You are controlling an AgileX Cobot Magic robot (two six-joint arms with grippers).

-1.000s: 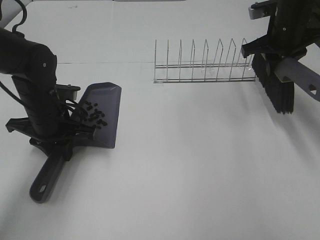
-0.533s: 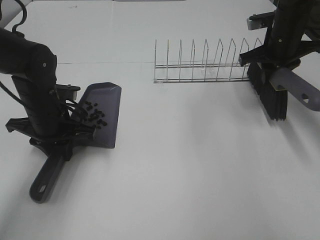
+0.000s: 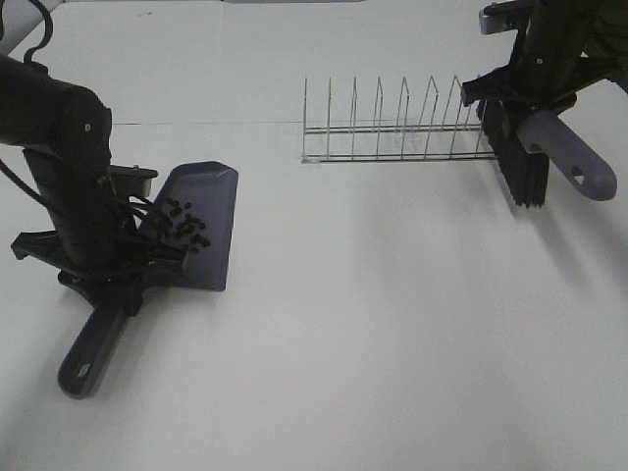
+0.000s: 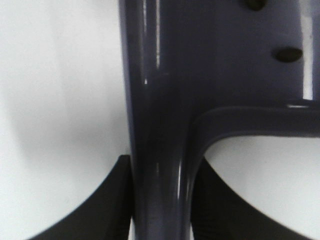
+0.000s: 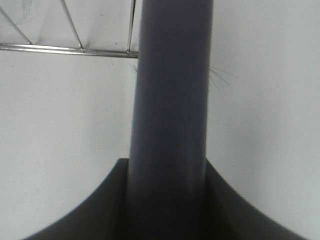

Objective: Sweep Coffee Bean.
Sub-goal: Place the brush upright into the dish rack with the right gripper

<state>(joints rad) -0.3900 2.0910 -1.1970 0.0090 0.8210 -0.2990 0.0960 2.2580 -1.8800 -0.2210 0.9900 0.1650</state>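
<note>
Several tiny dark coffee beans (image 3: 184, 225) lie in a loose cluster inside the grey dustpan (image 3: 208, 211), which rests on the white table at the left. My left gripper (image 3: 126, 280) is shut on the dustpan's handle (image 4: 162, 165); two beans (image 4: 289, 54) show in the left wrist view. My right gripper (image 3: 535, 108) is shut on the grey handle (image 5: 172, 115) of a black-bristled brush (image 3: 525, 162), held at the far right by the rack's end, bristles hanging down close to the table.
A wire dish rack (image 3: 397, 132) stands at the back centre-right, right next to the brush; its wires show in the right wrist view (image 5: 70, 47). White tabletop (image 3: 392, 324) stretches between dustpan and brush.
My right gripper has carried the brush back toward the rack's right end, turning the bristles more upright. The left arm, dustpan and beans have not moved.
</note>
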